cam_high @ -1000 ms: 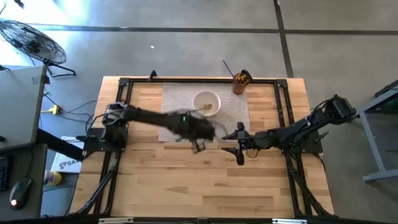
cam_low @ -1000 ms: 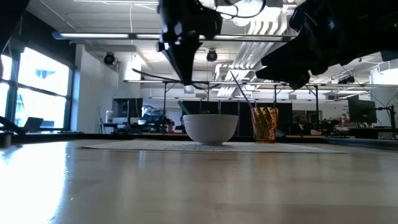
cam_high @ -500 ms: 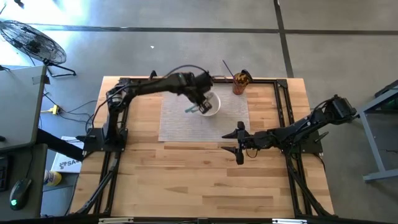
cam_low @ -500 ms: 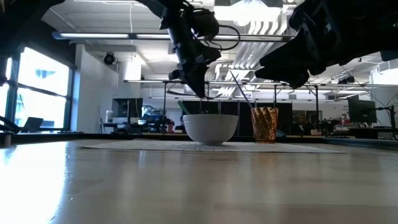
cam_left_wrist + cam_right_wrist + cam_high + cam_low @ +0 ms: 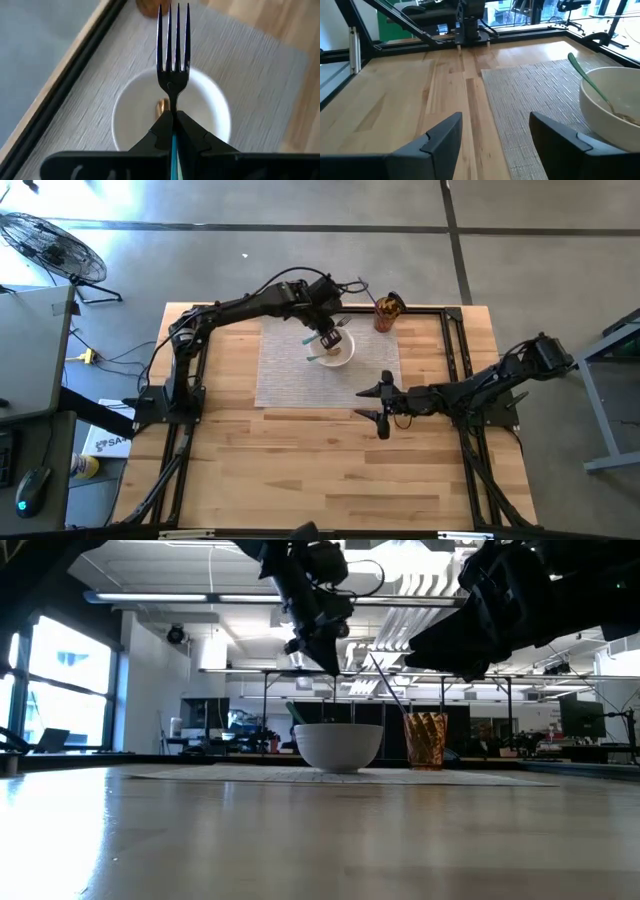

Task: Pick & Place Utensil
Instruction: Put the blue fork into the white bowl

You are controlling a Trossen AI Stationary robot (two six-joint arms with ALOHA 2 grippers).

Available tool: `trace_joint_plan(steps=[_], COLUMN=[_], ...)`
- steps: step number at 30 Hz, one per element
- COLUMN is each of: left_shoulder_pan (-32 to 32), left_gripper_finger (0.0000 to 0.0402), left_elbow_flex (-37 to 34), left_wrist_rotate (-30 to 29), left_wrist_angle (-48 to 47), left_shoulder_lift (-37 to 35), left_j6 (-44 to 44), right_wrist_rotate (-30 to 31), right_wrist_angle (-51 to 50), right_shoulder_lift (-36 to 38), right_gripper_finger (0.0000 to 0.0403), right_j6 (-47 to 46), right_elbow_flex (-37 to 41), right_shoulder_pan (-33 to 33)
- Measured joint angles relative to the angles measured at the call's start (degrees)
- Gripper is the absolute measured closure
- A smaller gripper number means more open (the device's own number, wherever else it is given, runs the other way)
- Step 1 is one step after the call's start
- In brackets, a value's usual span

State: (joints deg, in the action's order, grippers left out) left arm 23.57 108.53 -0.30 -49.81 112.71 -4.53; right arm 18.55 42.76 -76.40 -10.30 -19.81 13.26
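Resting on a grey woven placemat [image 5: 285, 370] at the far middle of the wooden table [image 5: 300, 470], the white bowl [image 5: 338, 352] holds a brownish item that is too small to identify and a green-handled utensil [image 5: 590, 82] leaning on its rim, while the amber faceted cup [image 5: 425, 740] at the mat's far right corner holds a thin dark stick. The left gripper [image 5: 173, 131] hangs over the bowl with its fingers clamped on the teal handle of a dark fork [image 5: 173, 45], tines pointing across the bowl toward the cup. The right gripper [image 5: 495, 132] waits near the mat's right edge, fingers spread apart with nothing between them; no writing on the table items is legible.
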Motion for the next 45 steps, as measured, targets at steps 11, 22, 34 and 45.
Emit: trace_joint_plan(steps=[11, 22, 34, 45], left_shoulder_pan=[0.04, -0.02, -0.46, -0.37], left_gripper_finger=[0.0399, 0.0399, 0.0399, 0.0399], left_elbow_flex=[-7.25, -14.32, -18.30, -18.30], left_wrist_rotate=[-0.07, -0.07, 2.45, 2.29], left_wrist_angle=[4.11, 7.37, 15.72, 18.89], left_shoulder_lift=[0.00, 0.07, 0.07, 0.07], left_j6=[7.86, 8.55, 7.29, 6.69], right_wrist_rotate=[-1.57, -4.17, -4.17, -4.16], right_wrist_angle=[0.33, 0.15, 0.18, 0.15], right_shoulder_lift=[0.00, 0.00, 0.00, 0.00], right_gripper_finger=[0.0178, 0.0178, 0.0178, 0.0178], right_j6=[-0.10, -2.27, -2.73, -2.71], right_elbow_flex=[0.00, 0.00, 0.00, 0.00], right_shoulder_pan=[-0.11, -0.09, -0.09, -0.09])
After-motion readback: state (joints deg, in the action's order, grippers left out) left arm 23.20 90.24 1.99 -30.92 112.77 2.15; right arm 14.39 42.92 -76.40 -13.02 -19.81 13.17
